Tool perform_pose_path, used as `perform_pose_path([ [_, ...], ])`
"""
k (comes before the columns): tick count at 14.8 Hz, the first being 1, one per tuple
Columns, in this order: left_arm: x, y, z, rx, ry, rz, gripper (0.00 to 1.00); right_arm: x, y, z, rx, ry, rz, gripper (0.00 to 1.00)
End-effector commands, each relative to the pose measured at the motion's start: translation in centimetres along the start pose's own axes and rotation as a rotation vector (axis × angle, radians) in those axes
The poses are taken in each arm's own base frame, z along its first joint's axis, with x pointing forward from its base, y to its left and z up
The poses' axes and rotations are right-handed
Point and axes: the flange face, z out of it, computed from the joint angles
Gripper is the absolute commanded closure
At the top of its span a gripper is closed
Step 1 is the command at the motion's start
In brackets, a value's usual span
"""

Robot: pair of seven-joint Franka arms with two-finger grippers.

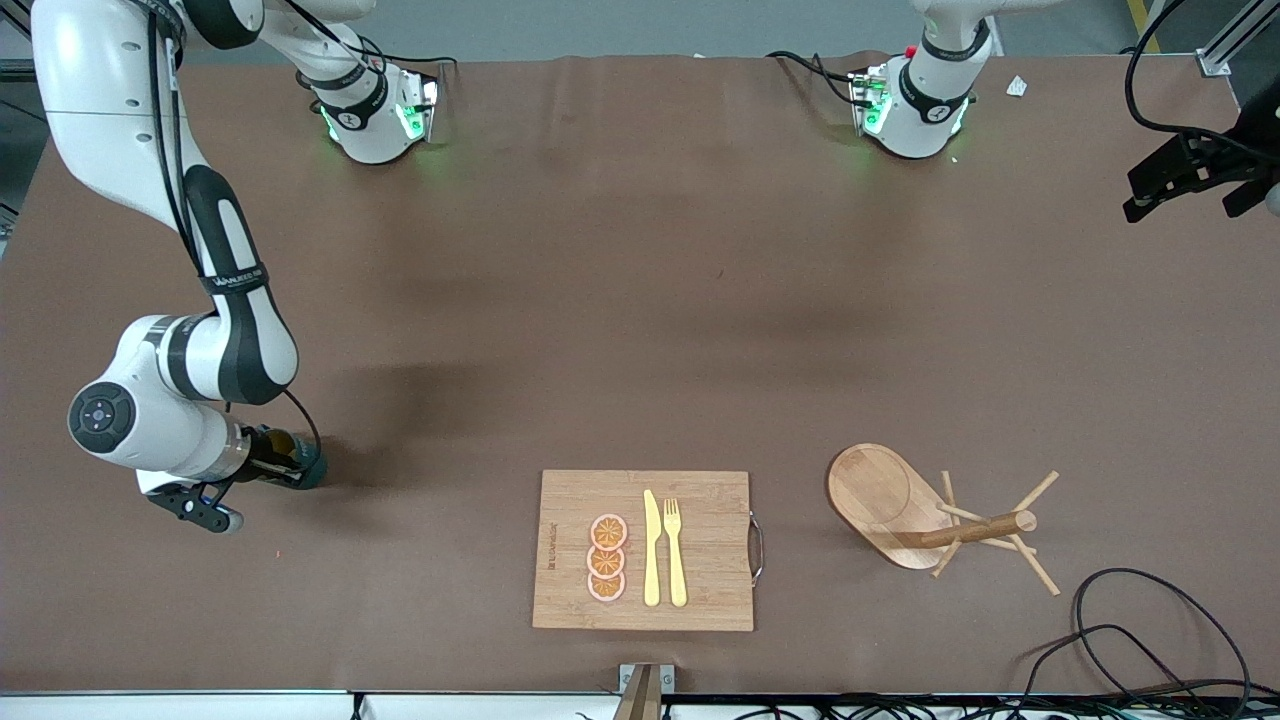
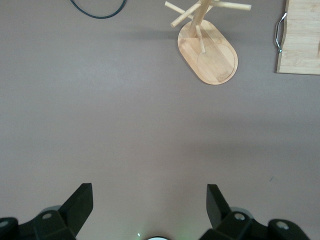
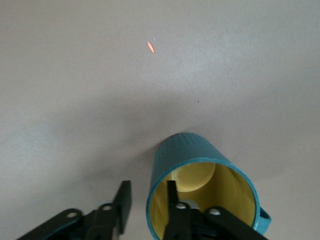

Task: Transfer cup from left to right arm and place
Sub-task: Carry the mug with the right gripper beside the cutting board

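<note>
The teal cup (image 1: 305,463) with a yellow inside sits low at the table toward the right arm's end. In the right wrist view the cup (image 3: 192,152) shows its open mouth, with its small handle (image 3: 265,220) at the side. My right gripper (image 1: 283,466) straddles the cup's wall (image 3: 147,189): one finger is inside the cup, and the other is outside with a gap to the wall, so it is open. My left gripper (image 1: 1190,178) waits high at the left arm's end of the table. It is open and empty (image 2: 150,205).
A wooden cutting board (image 1: 700,600) near the front camera carries three orange slices (image 1: 607,558), a yellow knife (image 1: 652,550) and a fork (image 1: 675,550). A wooden mug tree (image 1: 905,505) stands beside it, toward the left arm's end. Black cables (image 1: 1140,640) lie at that corner.
</note>
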Motion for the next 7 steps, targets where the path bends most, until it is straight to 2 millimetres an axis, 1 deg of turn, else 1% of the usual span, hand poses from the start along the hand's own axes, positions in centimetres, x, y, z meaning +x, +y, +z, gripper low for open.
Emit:
perform_pose_path([
  [1, 0.1, 0.1, -0.4, -0.004, 0.024, 0.021, 0.0, 0.2, -0.2, -3.8, 0.032, 0.032, -0.012, 0.09],
  [2, 0.0, 0.1, -0.5, -0.005, 0.024, 0.021, 0.0, 0.5, -0.4, -5.3, 0.035, 0.039, -0.015, 0.0],
  [3, 0.0, 0.2, -0.5, -0.006, 0.024, 0.024, 0.0, 1.0, -0.4, -6.8, 0.035, 0.033, -0.016, 0.0],
  [4, 0.0, 0.1, -0.6, -0.006, 0.025, 0.024, 0.0, 1.4, -0.3, -8.7, 0.034, 0.022, -0.034, 0.0],
  [6, 0.1, 0.1, -0.4, -0.011, 0.02, 0.025, 0.0, 1.2, -0.3, -12.4, 0.04, 0.025, -0.238, 0.0],
  [7, 0.1, 0.1, -0.3, -0.01, 0.02, 0.025, 0.0, 1.1, -0.1, -14.1, 0.051, 0.047, -0.29, 0.0],
])
